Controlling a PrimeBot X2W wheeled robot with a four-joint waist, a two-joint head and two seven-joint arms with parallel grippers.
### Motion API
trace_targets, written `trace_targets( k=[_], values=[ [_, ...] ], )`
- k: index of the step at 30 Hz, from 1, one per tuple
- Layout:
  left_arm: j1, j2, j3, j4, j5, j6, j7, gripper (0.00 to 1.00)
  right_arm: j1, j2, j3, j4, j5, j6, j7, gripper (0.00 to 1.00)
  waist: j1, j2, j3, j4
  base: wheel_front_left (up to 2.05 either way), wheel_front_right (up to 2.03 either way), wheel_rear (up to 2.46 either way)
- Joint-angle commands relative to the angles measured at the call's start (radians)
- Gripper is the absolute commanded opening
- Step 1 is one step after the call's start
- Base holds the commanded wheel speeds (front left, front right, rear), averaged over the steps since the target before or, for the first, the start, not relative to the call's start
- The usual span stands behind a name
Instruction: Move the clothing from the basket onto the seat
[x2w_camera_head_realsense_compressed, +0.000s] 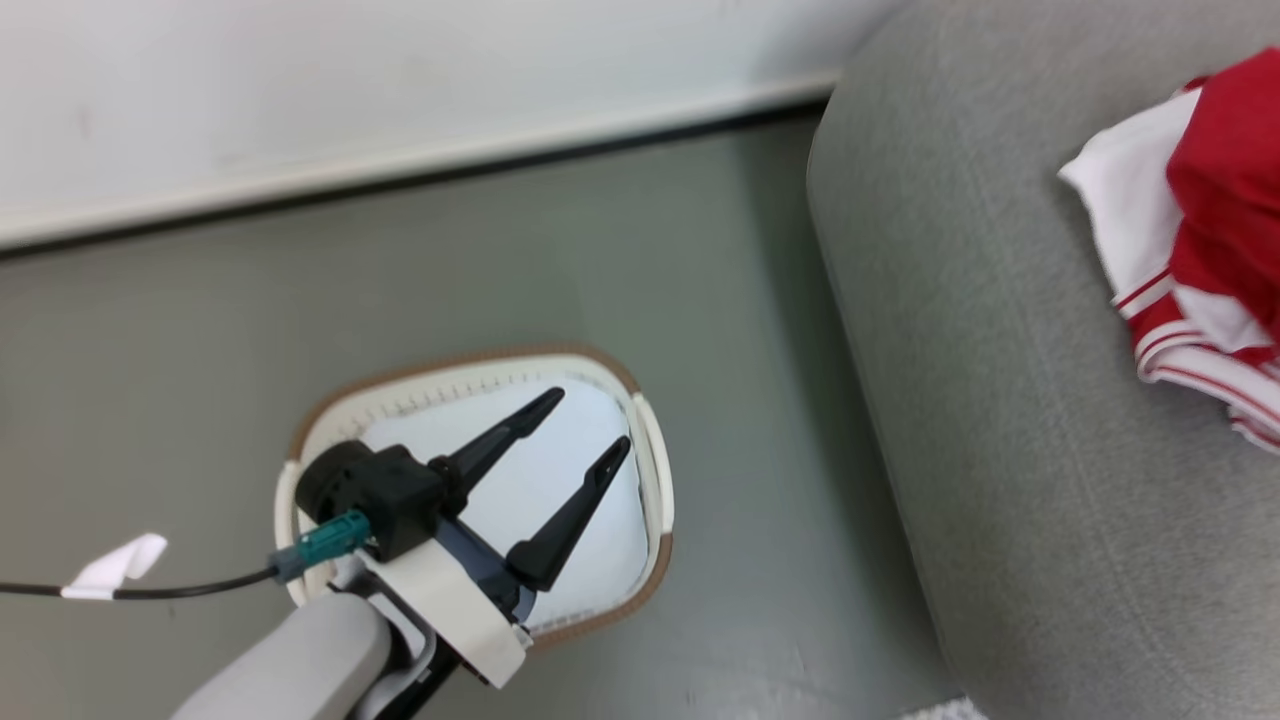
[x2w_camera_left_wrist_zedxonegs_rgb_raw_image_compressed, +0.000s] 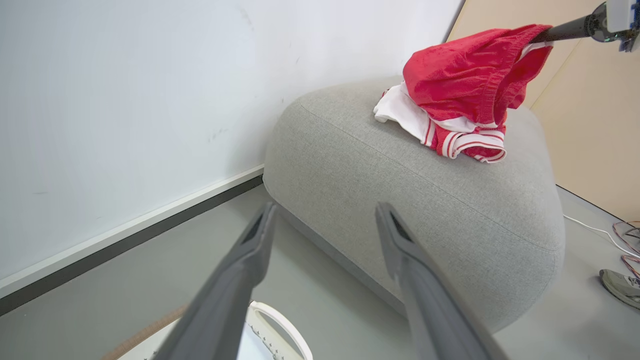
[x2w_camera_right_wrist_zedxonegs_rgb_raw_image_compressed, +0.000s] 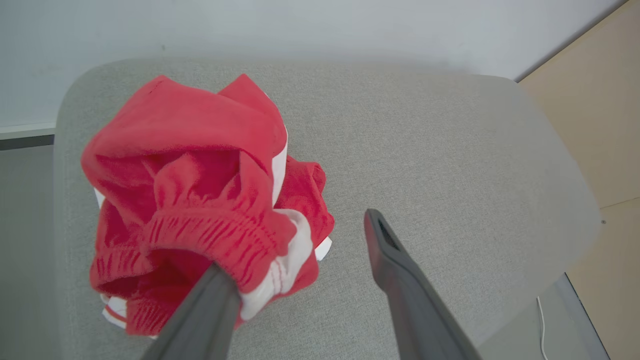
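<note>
A: What does the scene show?
B: A grey sofa (x2w_camera_left_wrist_zedxonegs_rgb_raw_image_compressed: 475, 210) stands beside a white basket (x2w_camera_head_realsense_compressed: 655, 470) on open floor. Red-and-white clothing (x2w_camera_right_wrist_zedxonegs_rgb_raw_image_compressed: 190, 200) lies heaped on the sofa, near its rounded edge.
A: And the fingers?
B: Both pairs are spread wide. The right fingers (x2w_camera_right_wrist_zedxonegs_rgb_raw_image_compressed: 400, 280) have the waistband draped over one. The cloth looks soft and light, best pinched there. The left fingers (x2w_camera_head_realsense_compressed: 575, 510) hang above the basket.

Wall: plain white wall (x2w_camera_head_realsense_compressed: 400, 60) across the top of the head view, faintly scuffed.
Skirting: white baseboard (x2w_camera_head_realsense_compressed: 420, 155) at the wall's foot, with a dark strip beneath it.
Floor: smooth matte grey floor (x2w_camera_head_realsense_compressed: 620, 260).
Side panel: beige panel (x2w_camera_left_wrist_zedxonegs_rgb_raw_image_compressed: 590, 125), right of the left wrist view.
Furniture: grey fabric sofa (x2w_camera_head_realsense_compressed: 1000, 400), near the wall.
Floor clutter: thin white cable (x2w_camera_left_wrist_zedxonegs_rgb_raw_image_compressed: 590, 231), coloured wires (x2w_camera_left_wrist_zedxonegs_rgb_raw_image_compressed: 630, 235) and a shoe (x2w_camera_left_wrist_zedxonegs_rgb_raw_image_compressed: 620, 287), lower right.
Light: soft, even.
</note>
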Motion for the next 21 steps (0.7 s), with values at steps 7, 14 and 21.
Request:
trace_targets(
  k=[7, 14, 21],
  values=[
    [0.073, -0.055, 0.032, 0.048, -0.017, 0.011, -0.001, 1.0, 0.095, -0.063, 0.025, 0.011, 0.109, -0.003, 0.111, 1.0, 0.0002, 0.0, -0.196, 0.017, 0.0, 0.0, 0.0],
    [0.116, -0.079, 0.054, 0.078, -0.022, 0.014, -0.001, 1.0, 0.169, -0.043, 0.047, 0.091, 0.162, -0.003, 0.173, 1.0, 0.0002, 0.0, -0.255, 0.027, 0.0, 0.0, 0.0],
    [0.164, -0.097, 0.076, 0.103, -0.027, 0.019, -0.001, 1.0, 0.22, -0.028, 0.126, 0.098, 0.222, -0.003, 0.13, 1.0, 0.0002, 0.0, -0.309, 0.031, 0.0, 0.0, 0.0]
  ],
)
